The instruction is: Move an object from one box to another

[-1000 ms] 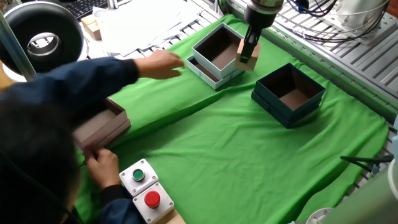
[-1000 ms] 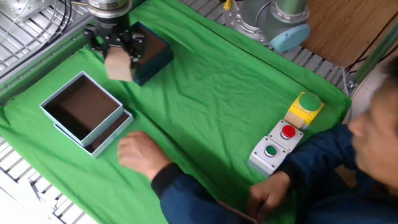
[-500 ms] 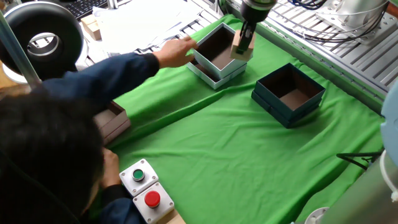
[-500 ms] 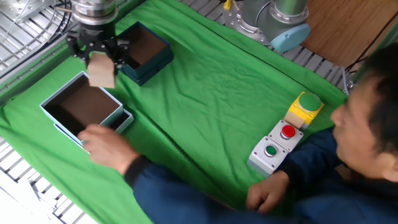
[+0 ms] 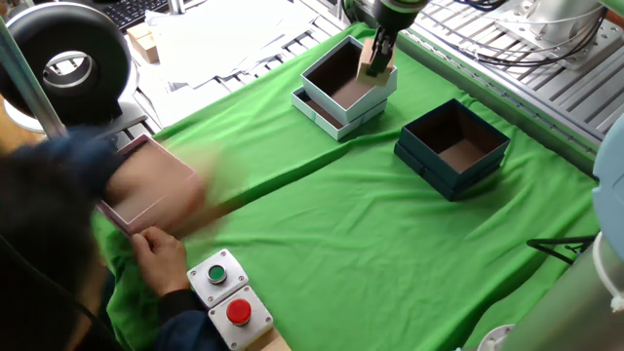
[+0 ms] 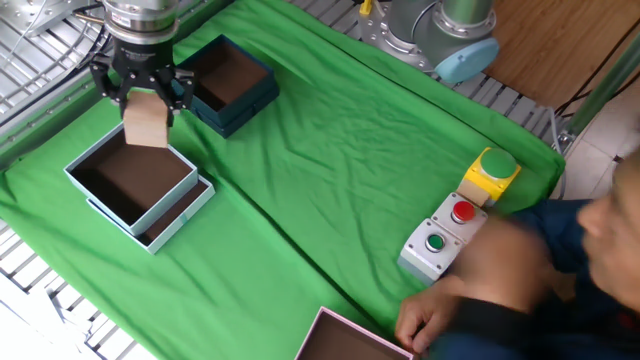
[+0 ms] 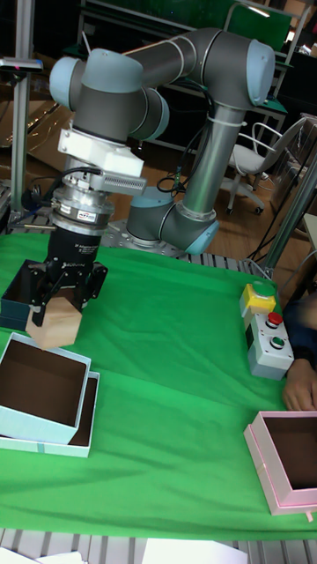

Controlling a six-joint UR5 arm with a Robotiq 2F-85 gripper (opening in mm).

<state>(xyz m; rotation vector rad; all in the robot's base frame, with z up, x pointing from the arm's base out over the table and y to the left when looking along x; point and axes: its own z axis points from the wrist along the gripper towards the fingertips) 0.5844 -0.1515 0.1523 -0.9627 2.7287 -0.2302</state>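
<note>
One wooden cube hangs pinched in the gripper over the pale blue box, not yet let go.

One clean drop is what this step calls for, I judge: the cube sits tilted between the fingers, above the box's far edge rather than its middle, so the arm would do well to carry it further over the dark brown inside and lower it past the pale blue rim before spreading the jaws. Behind it the teal box stands empty. A person's hand rests near the button unit beside a pink box, well apart from the drop.
</note>
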